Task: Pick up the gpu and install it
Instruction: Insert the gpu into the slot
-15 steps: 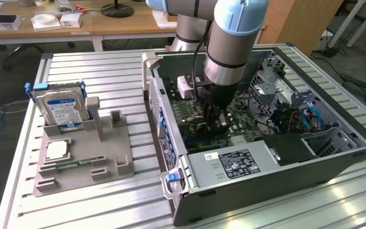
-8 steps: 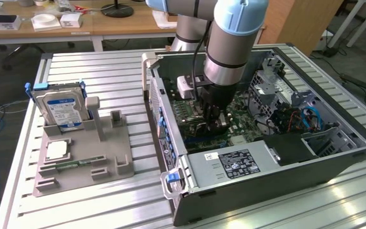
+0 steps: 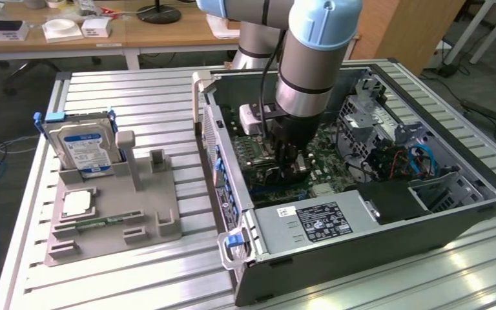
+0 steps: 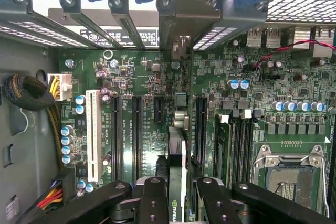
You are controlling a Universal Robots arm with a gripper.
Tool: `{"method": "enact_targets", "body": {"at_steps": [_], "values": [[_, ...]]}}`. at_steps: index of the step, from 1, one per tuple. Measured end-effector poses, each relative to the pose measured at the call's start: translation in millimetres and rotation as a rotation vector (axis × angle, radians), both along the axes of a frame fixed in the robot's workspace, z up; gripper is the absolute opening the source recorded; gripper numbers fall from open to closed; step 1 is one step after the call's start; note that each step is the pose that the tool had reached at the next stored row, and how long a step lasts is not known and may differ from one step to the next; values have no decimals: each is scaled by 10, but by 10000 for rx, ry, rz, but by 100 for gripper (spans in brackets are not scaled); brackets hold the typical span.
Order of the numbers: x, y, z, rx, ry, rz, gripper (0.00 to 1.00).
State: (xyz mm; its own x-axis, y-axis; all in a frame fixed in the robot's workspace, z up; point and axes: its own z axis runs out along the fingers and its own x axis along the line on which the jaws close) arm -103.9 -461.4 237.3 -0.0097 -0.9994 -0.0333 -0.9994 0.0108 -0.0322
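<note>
the gpu (image 4: 177, 174) stands edge-on between the two black fingers (image 4: 153, 200), which are partly closed and clamp it from both sides, low in the centre of the wrist view, over the motherboard (image 4: 142, 72) slots. in the exterior view the gripper (image 3: 289, 163) reaches down inside the open computer case (image 3: 454, 213), centre frame. at left, on the slatted surface (image 3: 127, 97), one grey holder tray (image 3: 136, 219) carries one hard drive (image 3: 84, 150), upright.

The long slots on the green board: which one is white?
The white plastic slot standing nearest the yellow wire bundle. The other long slots beside it are all black.
</note>
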Motion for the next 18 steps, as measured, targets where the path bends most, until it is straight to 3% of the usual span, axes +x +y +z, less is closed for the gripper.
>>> {"method": "enact_targets", "body": {"at_steps": [7,10,18], "values": [[-6,0,-1,-2,-3,0,26],[-22,-5,-27,-32,-45,15,26],[-23,-5,-31,-29,-47,15,26]]}}
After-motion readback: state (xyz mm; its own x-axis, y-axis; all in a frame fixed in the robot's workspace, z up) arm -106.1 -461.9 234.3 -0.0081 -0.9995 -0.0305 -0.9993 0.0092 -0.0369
